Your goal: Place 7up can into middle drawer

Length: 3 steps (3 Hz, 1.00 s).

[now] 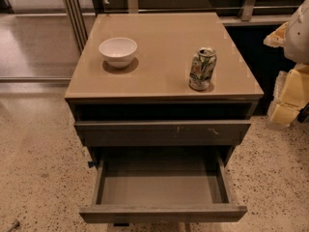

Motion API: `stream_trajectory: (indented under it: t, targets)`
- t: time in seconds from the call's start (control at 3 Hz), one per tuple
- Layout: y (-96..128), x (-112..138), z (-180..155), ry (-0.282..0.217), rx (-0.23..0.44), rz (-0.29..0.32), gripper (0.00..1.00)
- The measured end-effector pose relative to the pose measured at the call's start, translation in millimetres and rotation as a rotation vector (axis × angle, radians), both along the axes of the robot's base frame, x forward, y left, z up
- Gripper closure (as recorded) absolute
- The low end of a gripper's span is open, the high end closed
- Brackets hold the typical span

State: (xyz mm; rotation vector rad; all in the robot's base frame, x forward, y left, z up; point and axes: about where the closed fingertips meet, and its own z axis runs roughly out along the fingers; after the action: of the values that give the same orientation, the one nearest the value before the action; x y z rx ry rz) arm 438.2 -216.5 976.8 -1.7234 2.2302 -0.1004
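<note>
The 7up can [202,69], dented, silvery-white with green and red print, stands upright on the right front part of the cabinet top [164,37]. The middle drawer [159,187] is pulled far out below, its flat grey inside bare and its plain front toward me. My gripper [287,98] is at the right edge of the view, beside the cabinet and to the right of the can, apart from it and holding nothing that I can see.
A white bowl [118,50] stands on the left of the cabinet top. The drawer front with pale scratches [161,132] sits above the open drawer, pulled out only slightly. Speckled floor surrounds the cabinet; rails and a dark wall run behind it.
</note>
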Motion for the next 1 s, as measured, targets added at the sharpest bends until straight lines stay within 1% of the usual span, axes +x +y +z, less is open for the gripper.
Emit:
stream_trajectory:
  t: [0.33,0.67,1.0]
  targets:
    - [0,0,0,0.0,0.0,0.0,0.0]
    - [-4,14,-6,-0.034,0.022,-0.01,0.0]
    - [-6,51,-32,-0.071,0.085,-0.023,0.0]
